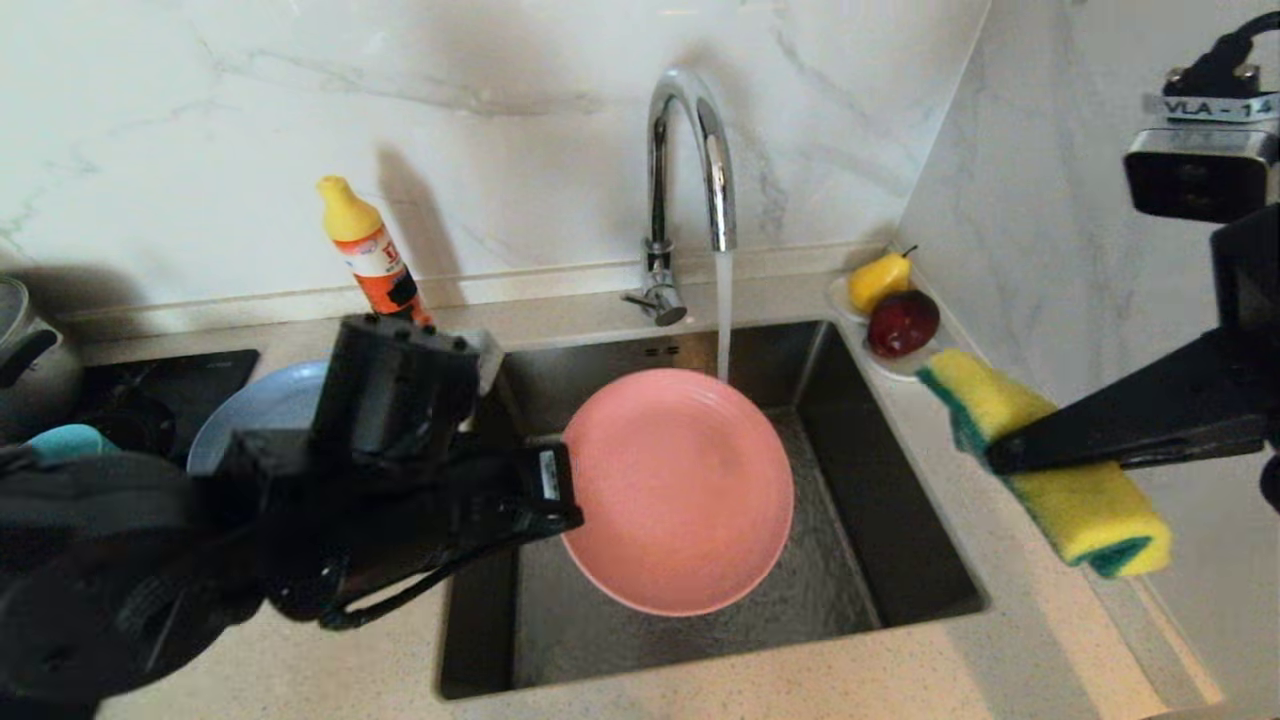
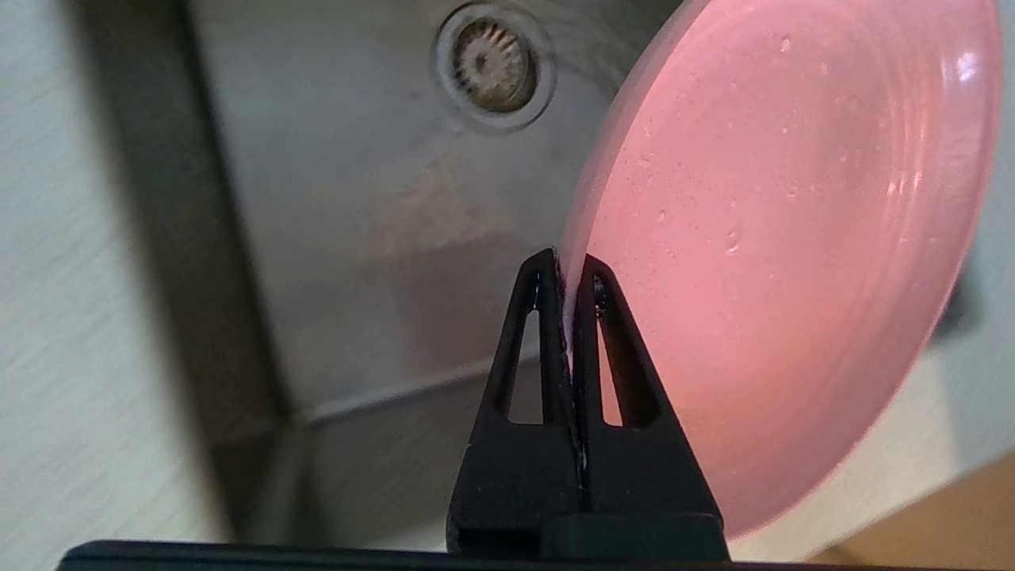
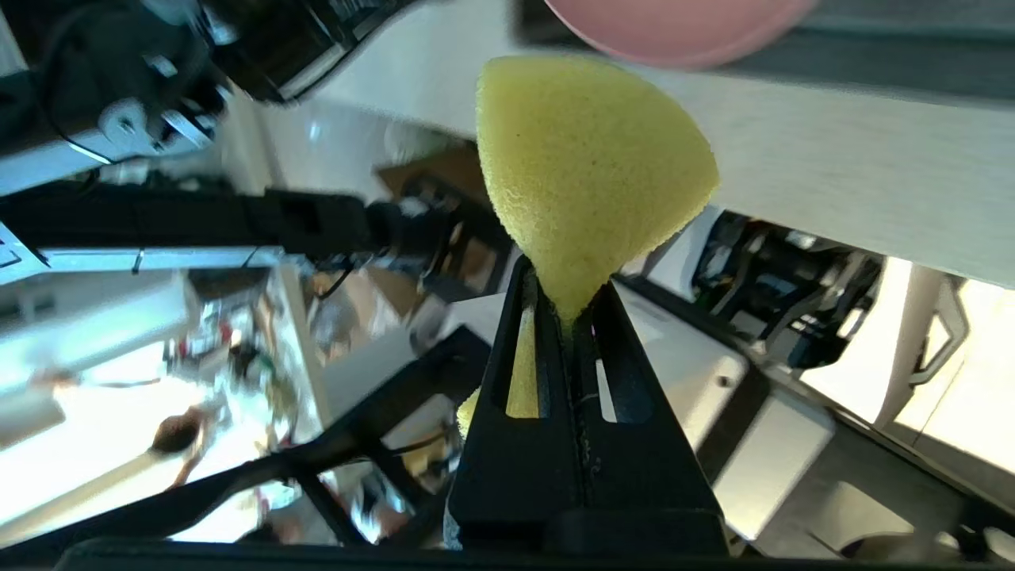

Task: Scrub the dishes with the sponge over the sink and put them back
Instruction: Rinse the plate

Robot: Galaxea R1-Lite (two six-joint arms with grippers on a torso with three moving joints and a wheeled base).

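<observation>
A salmon-pink plate (image 1: 680,490) hangs tilted over the steel sink (image 1: 890,500), face up towards the head view. My left gripper (image 1: 568,492) is shut on its left rim. In the left wrist view the fingers (image 2: 567,274) pinch the rim of the plate (image 2: 785,262) above the drain (image 2: 493,65). Off to the right of the sink, above the counter, my right gripper (image 1: 1000,458) is shut on the yellow-and-green sponge (image 1: 1040,460), squeezing its middle (image 3: 587,166). A grey-blue plate (image 1: 265,405) and a teal bowl (image 1: 70,440) lie behind my left arm.
Water runs from the chrome faucet (image 1: 690,150) into the sink just behind the plate. An orange detergent bottle (image 1: 370,250) stands at the back left. A small dish with a pear and an apple (image 1: 895,305) sits at the back right corner. A pot (image 1: 30,360) stands far left.
</observation>
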